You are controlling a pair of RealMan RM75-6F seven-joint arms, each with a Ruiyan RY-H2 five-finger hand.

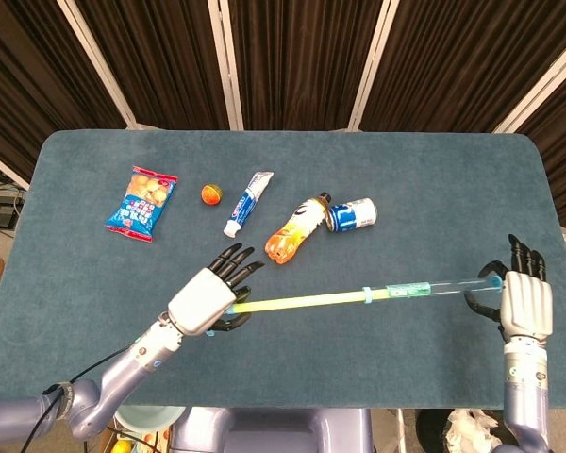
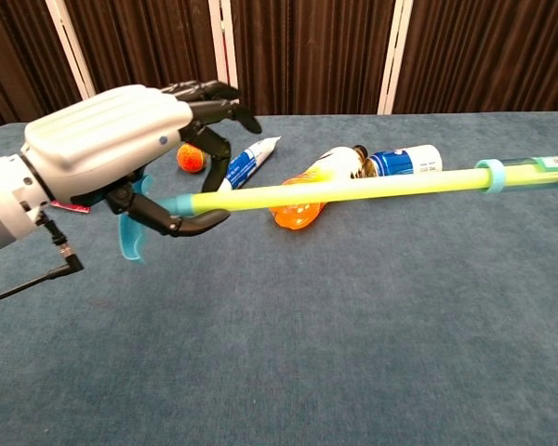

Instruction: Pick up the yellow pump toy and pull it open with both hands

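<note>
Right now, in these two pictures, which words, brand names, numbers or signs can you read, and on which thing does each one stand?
No text is readable in either view.
Blue and red snack bag: printing too small to read.
White and blue toothpaste tube: lettering blurred.
Blue and white can: label blurred.
Orange and yellow plastic bottle: label unreadable.
Yellow pump toy: green label near its clear barrel, too small to read.
Small orange ball: no text seen.

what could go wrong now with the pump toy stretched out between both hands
1. The left hand holds the yellow pump toy only by its blue handle end, with some fingers spread; more pull could slip it free.
2. The right hand sits near the table edge, gripping the clear tube's tip, so it may have little room left to move outward.
3. If dropped, the rod could knock the orange bottle.
</note>
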